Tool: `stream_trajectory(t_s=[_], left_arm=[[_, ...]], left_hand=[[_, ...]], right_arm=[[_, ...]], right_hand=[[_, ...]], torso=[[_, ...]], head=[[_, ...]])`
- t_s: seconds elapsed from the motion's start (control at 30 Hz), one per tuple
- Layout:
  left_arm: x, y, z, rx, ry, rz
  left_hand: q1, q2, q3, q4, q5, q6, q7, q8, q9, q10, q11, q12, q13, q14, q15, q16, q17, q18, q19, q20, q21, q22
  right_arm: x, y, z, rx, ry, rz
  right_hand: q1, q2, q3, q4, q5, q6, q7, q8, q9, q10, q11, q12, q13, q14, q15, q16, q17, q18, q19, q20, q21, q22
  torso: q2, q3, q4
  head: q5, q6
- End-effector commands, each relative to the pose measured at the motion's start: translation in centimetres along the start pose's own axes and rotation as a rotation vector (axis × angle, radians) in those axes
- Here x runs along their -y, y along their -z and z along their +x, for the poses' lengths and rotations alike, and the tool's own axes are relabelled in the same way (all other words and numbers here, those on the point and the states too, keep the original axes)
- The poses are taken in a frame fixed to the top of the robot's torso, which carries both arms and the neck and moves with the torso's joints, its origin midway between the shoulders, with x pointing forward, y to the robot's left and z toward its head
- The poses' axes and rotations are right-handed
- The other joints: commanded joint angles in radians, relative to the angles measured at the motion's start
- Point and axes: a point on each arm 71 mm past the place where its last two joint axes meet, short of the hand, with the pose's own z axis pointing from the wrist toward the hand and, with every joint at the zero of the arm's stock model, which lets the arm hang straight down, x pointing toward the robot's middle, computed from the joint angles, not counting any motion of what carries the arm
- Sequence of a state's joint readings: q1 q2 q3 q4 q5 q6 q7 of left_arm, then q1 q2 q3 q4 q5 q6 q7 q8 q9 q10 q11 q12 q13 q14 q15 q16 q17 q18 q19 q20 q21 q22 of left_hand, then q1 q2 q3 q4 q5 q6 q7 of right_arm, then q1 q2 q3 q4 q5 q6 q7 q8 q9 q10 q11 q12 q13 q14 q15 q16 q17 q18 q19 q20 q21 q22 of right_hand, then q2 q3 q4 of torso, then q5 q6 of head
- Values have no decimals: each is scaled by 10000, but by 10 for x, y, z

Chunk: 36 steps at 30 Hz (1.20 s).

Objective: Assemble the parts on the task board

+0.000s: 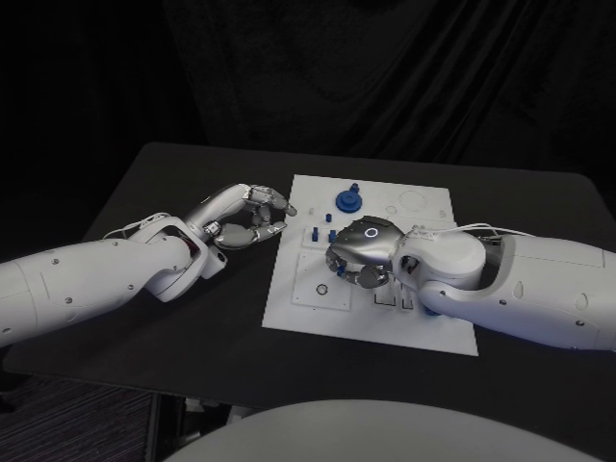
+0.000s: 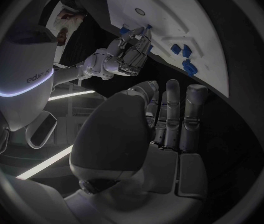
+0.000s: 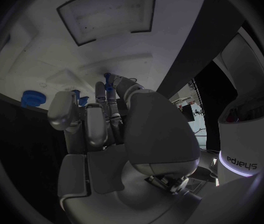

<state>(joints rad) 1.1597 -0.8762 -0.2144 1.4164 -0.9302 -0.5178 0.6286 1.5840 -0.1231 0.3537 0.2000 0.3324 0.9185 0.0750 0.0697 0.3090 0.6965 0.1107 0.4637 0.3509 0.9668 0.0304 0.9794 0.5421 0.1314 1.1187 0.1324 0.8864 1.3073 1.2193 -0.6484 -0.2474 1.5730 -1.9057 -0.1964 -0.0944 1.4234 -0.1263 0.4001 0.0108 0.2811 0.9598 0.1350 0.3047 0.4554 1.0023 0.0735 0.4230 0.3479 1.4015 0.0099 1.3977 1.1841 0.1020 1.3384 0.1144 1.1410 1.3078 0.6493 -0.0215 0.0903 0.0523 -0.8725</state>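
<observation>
The white task board [image 1: 392, 318] lies in the middle of the black table. My right hand [image 1: 364, 252] hovers low over the board's centre with its fingers pointing down. There the thumb and a finger pinch a small blue part [image 3: 109, 76] above the board. A round blue part [image 1: 349, 200] stands near the board's far edge, also seen as the round blue part [image 3: 32, 98]. More small blue parts [image 2: 176, 49] stand on the board [image 2: 169, 10] beside my right hand [image 2: 126, 57]. My left hand [image 1: 245, 217] hangs over the table just off the board's left edge, loosely bent and holding nothing; its fingers [image 2: 176, 114] are bare.
The board has a round recess [image 1: 414, 202] at its far right and a small ring hole [image 1: 320, 290] on its left side. Black table [image 1: 183, 318] surrounds the board, with dark curtain behind.
</observation>
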Motion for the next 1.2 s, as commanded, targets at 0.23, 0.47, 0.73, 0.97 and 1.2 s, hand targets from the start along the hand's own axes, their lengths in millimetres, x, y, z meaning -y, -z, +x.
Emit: stream_trajectory(t_s=[0.23, 0.47, 0.73, 0.97, 1.2], left_arm=[[0, -1, 3, -97, 156, 6], [0, 0, 4, -117, 176, -14], [-1, 2, 6, -147, 215, -71], [-2, 4, 8, -163, 241, -111], [-3, 5, 9, -171, 253, -135]], left_hand=[[6, 85, 62, 14, 59, -25, 15, -30, -14, -13, 51, 44, -9, -64, -7, -49, -16, 81, -68, 16, -61, 768], [3, 95, 60, 15, 55, -29, 22, -30, -20, -19, 54, 47, -16, -67, -3, -53, -20, 82, -81, 20, -72, 765], [3, 95, 60, 15, 55, -29, 22, -30, -20, -19, 54, 47, -16, -67, -3, -53, -20, 82, -81, 20, -72, 765], [9, 98, 60, 8, 55, -38, 21, -33, -26, -22, 57, 50, -21, -69, -1, -56, -23, 85, -94, 22, -85, 762], [9, 98, 60, 8, 55, -38, 21, -33, -26, -22, 57, 50, -21, -69, -1, -56, -23, 85, -94, 22, -85, 762]], right_arm=[[0, -1, 2, -161, 86, 191], [2, -1, 4, -502, 128, 364], [3, 0, 6, -654, 144, 420], [3, 1, 6, -638, 138, 436], [5, 3, 5, -409, 101, 467]], right_hand=[[-122, 15, 44, -26, 17, -145, 9, -122, 15, -68, 45, -66, 16, -96, -13, -100, -78, -73, -137, 5, -134, 1376], [-368, -162, 114, -8, 26, -817, 166, -766, -173, -762, 274, -404, -34, -443, 184, -376, -542, 31, -565, 143, -801, 1200], [-508, -295, 186, 4, 22, -1171, 182, -1203, -376, -1258, 350, -597, -60, -616, 193, -463, -718, 107, -779, 208, -1128, 1126], [-531, -331, 203, -20, 18, -1245, 169, -1350, -443, -1509, 386, -655, -49, -694, 183, -502, -797, 137, -874, 207, -1287, 1090], [-580, -356, 178, -28, 12, -1442, 117, -1576, -546, -1829, 391, -669, 1, -793, 128, -561, -907, 171, -972, 167, -1463, 1053]], torso=[[-4, -6, 2], [-3, 0, 4], [-8, -6, -3], [-7, -5, -3], [-8, -2, 0]], head=[[-10, -1], [-3, -1], [3, -1], [17, -1], [15, -1]])
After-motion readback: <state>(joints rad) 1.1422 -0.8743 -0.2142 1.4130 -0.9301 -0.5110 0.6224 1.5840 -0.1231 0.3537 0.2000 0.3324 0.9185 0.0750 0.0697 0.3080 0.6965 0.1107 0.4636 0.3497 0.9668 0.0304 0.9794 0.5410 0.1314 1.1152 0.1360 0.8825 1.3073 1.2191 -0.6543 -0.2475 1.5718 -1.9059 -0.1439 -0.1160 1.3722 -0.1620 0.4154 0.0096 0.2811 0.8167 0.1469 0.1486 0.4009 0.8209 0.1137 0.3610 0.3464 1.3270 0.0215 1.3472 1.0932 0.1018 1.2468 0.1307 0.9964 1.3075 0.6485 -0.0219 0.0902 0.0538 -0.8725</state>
